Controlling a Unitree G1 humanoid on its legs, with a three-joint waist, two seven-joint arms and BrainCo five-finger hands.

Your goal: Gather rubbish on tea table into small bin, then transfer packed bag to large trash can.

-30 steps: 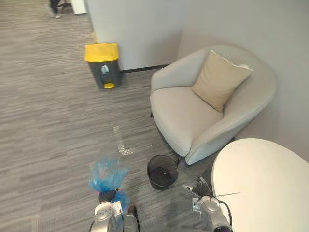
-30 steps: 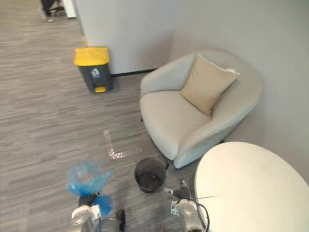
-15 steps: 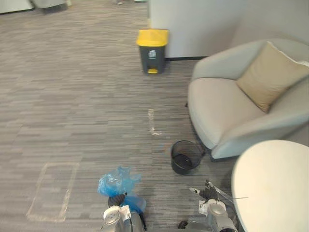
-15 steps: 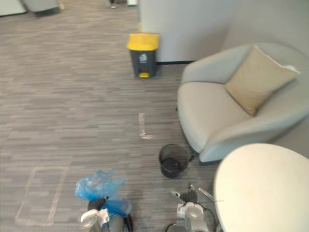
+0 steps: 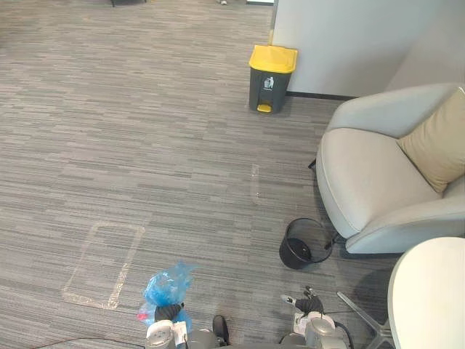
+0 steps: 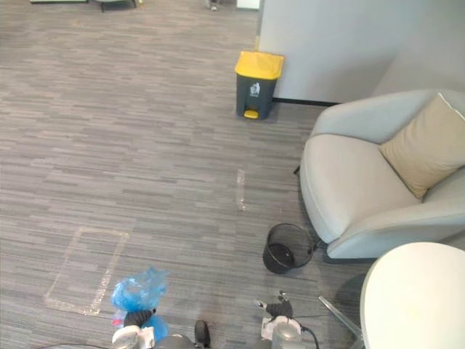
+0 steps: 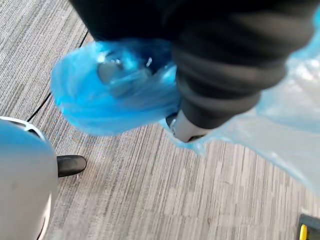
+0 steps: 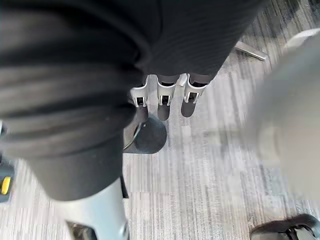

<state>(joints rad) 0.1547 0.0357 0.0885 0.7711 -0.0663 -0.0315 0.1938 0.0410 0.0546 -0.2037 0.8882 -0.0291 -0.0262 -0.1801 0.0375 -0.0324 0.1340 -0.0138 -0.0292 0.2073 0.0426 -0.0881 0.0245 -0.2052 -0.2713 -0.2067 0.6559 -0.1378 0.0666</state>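
Transit: left robot hand (image 5: 168,313) grips blue bag (image 5: 166,287) by its neck.
Right robot hand (image 5: 308,303) is loosely open, empty; small black bin (image 5: 295,256) sits just ahead of it; yellow-lidded trash can (image 5: 270,83) stands far ahead of both.

The thin blue plastic bag (image 7: 115,90) is crinkled, translucent and glossy. The grey striped carpet floor (image 5: 145,145) is matt with a woven texture. The large grey trash can with a yellow lid (image 5: 270,78) is smooth hard plastic. The small round black bin (image 5: 305,243) looks like fine wire mesh. The pale grey armchair (image 5: 370,182) and its tan square cushion (image 5: 436,142) are matt cloth. The round white table top (image 5: 436,298) is smooth, and its slanted leg (image 5: 361,318) is bare metal. The right hand (image 8: 165,95) has a matt ribbed dark cover and smooth silver fingers (image 8: 192,92).
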